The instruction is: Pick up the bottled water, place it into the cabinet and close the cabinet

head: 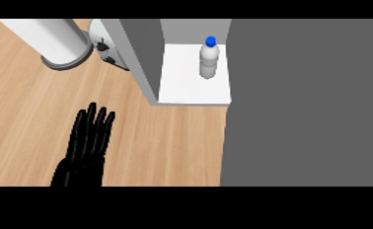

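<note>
One bottled water (209, 61) upright inside cabinet (191, 87); one left hand (86, 144), fingers straight, together.

Lighting is flat and even, pretty bright all over. The wood worktop (167, 144) has no glare and hardly any shadow on it. The white cabinet (191, 87) floor is the brightest spot, its side walls shade to grey. The bottle (209, 60) casts just a faint shadow at its base. The left robot hand (86, 146) is solid black, detail lost. No edge distortion.
</note>
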Controlling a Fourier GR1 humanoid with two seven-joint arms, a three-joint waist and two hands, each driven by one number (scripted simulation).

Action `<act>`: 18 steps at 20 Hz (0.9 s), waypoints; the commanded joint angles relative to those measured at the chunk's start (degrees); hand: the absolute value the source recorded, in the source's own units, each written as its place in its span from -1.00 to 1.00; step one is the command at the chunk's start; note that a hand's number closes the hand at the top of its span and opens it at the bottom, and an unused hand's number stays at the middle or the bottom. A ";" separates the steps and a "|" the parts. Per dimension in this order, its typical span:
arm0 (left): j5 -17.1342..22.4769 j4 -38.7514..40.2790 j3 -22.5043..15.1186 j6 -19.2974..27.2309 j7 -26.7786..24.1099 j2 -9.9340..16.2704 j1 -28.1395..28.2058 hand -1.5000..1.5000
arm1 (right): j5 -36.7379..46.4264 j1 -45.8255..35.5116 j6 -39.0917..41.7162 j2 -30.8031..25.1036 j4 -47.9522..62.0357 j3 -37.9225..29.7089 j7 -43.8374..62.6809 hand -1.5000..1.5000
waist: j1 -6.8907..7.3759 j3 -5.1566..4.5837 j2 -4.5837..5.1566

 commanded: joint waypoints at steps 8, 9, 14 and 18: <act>3.41 -3.76 4.94 -4.85 -1.72 4.93 6.02 -1.00 | 17.99 -16.03 -5.79 7.07 -6.60 17.84 15.41 1.00 | 1.31 -0.16 0.01; 5.21 -2.76 6.91 -5.47 -0.81 5.09 4.98 -1.00 | 18.34 -16.66 -6.03 7.50 -6.31 19.01 16.30 1.00 | 0.51 -0.20 0.00; 5.42 -2.35 7.16 -8.13 -3.61 5.52 8.07 -1.00 | 19.20 -24.03 -10.29 10.80 -2.28 21.11 21.09 1.00 | 0.84 -0.28 -0.15; 8.11 -4.24 10.04 -10.42 -2.42 8.42 9.86 -1.00 | 18.27 -31.99 -13.59 10.83 0.48 20.76 23.46 1.00 | 1.91 -0.34 0.09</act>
